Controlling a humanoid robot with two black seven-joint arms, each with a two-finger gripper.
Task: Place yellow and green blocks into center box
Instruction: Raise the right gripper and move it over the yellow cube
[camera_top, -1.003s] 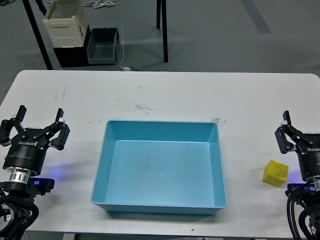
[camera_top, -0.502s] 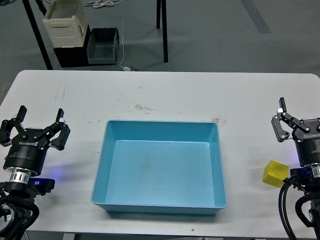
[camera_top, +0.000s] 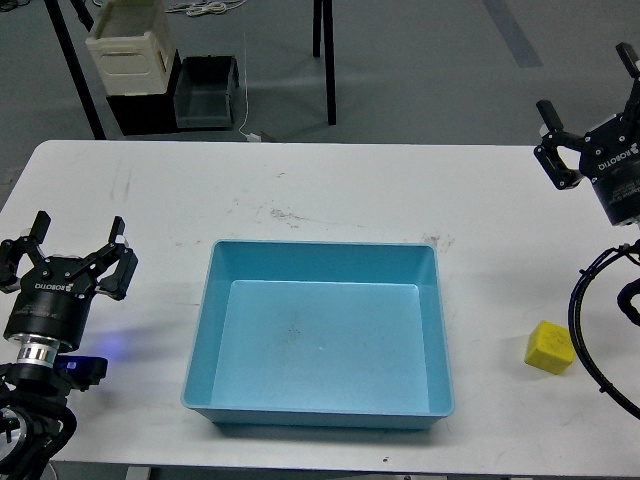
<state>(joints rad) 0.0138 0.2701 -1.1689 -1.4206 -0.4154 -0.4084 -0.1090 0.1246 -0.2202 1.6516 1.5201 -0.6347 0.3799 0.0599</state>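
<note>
A yellow block (camera_top: 550, 346) lies on the white table (camera_top: 330, 190) at the right, apart from the blue box (camera_top: 320, 336) in the middle. The box is empty. No green block is in view. My left gripper (camera_top: 78, 243) is open and empty at the left edge of the table, level with the box. My right gripper (camera_top: 588, 98) is open and empty, raised high at the far right, well above and behind the yellow block.
Beyond the table's far edge, on the floor, stand a cream crate (camera_top: 128, 42), a dark bin (camera_top: 206, 90) and black stand legs (camera_top: 325, 60). A black cable (camera_top: 585, 330) of my right arm loops just right of the yellow block.
My right gripper has risen and moved away from the yellow block, from beside it to high at the far right. The block and the left arm have not moved.
</note>
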